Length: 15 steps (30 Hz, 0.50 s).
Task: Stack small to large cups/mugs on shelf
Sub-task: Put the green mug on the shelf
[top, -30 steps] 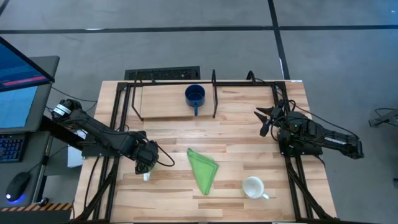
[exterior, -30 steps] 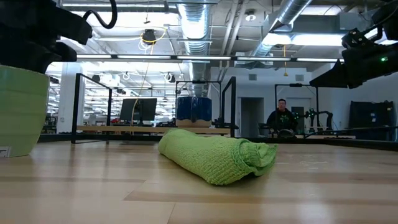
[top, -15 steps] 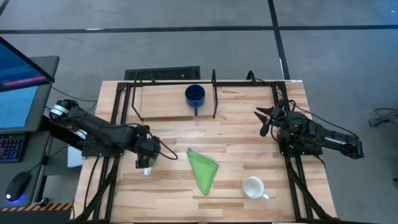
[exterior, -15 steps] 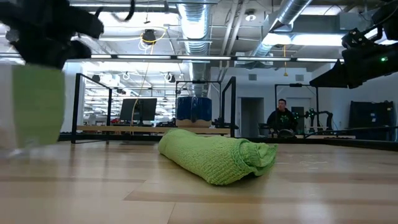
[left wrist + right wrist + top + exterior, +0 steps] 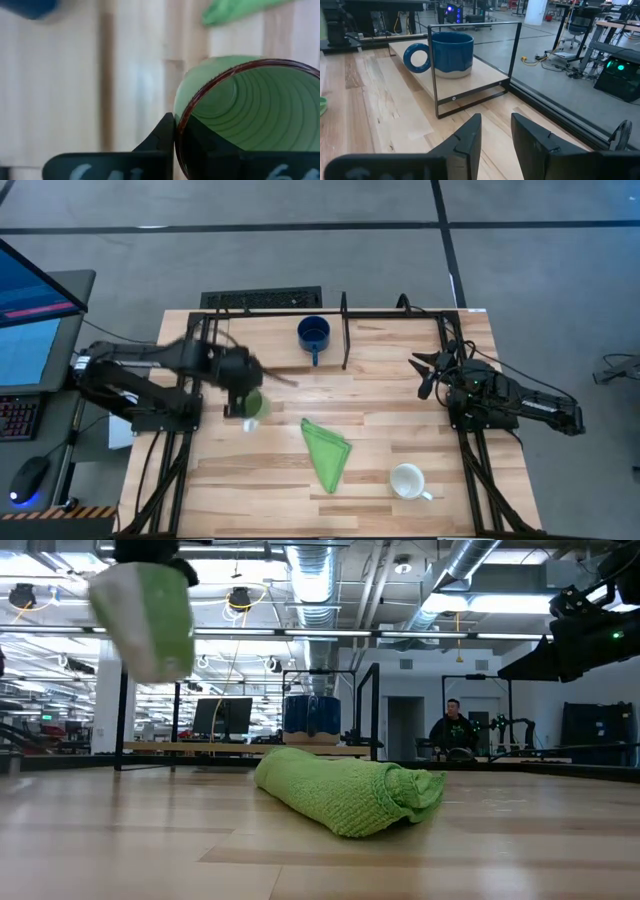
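1. Carrying is the step in hand: the green mug [image 5: 252, 404] is held clear of the table [image 5: 380, 395] by the left gripper [image 5: 238, 385], whose fingers are pinched together on the mug's rim, one inside and one outside the wall, as seen in the left wrist view [image 5: 235, 115].
2. In the low view the green mug [image 5: 145, 615] hangs tilted, well above the tabletop. A rim pinch is judged to leave the base free, so that it can be lowered into another mug.
3. The blue mug [image 5: 313, 333] is found upright on the wooden base of the shelf [image 5: 262, 345], handle turned toward the table's middle. It is taken to be the bottom of the stack, hence its place there already.
4. The white mug [image 5: 408, 480] is left on the table near the front edge, on the right side, well apart from the shelf. It is not yet handled.
5. A folded green cloth [image 5: 326, 450] lies between the green mug and the white mug; it has no part in the stack, but it lies near the carrying path.
6. The right gripper [image 5: 428, 373] is held idle over the right side of the table, fingers parted with nothing between them, pointed toward the shelf and the blue mug.
7. Stacking is judged barely begun: no mug is yet nested in another.
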{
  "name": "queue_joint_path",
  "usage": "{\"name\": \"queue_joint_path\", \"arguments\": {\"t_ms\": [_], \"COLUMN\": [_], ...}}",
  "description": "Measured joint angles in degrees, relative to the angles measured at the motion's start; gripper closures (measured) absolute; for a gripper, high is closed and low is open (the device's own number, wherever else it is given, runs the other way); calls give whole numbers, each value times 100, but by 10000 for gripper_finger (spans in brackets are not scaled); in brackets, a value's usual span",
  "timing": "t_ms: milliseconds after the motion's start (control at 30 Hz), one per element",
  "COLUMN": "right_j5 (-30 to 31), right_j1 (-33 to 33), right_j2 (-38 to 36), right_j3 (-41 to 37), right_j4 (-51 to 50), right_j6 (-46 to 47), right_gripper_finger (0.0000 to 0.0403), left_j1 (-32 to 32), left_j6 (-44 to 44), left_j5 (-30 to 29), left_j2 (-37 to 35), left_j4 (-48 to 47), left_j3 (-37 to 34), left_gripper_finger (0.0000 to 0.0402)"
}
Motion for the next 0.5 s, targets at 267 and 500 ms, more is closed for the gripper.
{"name": "queue_joint_path", "arguments": {"t_ms": [267,500], "right_j5": [0,0], "right_j1": [-1,-1], "right_j2": [0,7], "right_j3": [0,0], "right_j4": [0,0], "right_j6": [0,2], "right_gripper_finger": [275,275], "left_j1": [1485,2515], "left_j6": [1091,1908], "left_j5": [309,347], "left_j2": [54,657], "left_j4": [-145,-176], "left_j3": [823,1162], "left_gripper_finger": [400,400]}}
